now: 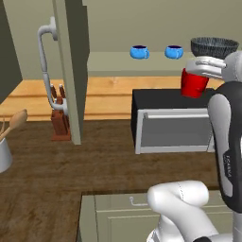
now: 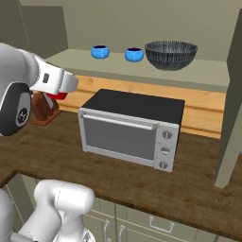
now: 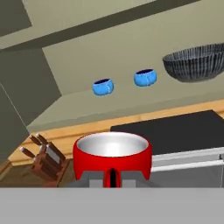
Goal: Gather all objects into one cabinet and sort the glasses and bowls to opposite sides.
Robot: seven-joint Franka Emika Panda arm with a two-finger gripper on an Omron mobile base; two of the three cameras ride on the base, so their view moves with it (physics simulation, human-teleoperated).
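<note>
The glossy red mug is held in the claw, its mouth facing up and its pale inner wall showing in the hand view; its axis is tilted. The claw is pinched nearly closed on the mug's handle, and the mug hangs in the air in front of the black-topped silver toaster oven, below the pale grey-green cabinet shelf.

On that shelf, from the right base view, two squat bright-blue handled cups sit upright and apart, with the wide dark ribbed bowl at their 3 o'clock, just beside the second cup. All three open upward.

The left base view shows the tall olive-grey cabinet door swung open with its curved white handle, and a grey utensil pot with wooden spoons at 9 o'clock. The right base view shows the oven's glass door and three knobs instead. A wooden knife block stands on the counter at the mug's 9 o'clock in the hand view.

A small brand label shows on the arm in the left base view.
</note>
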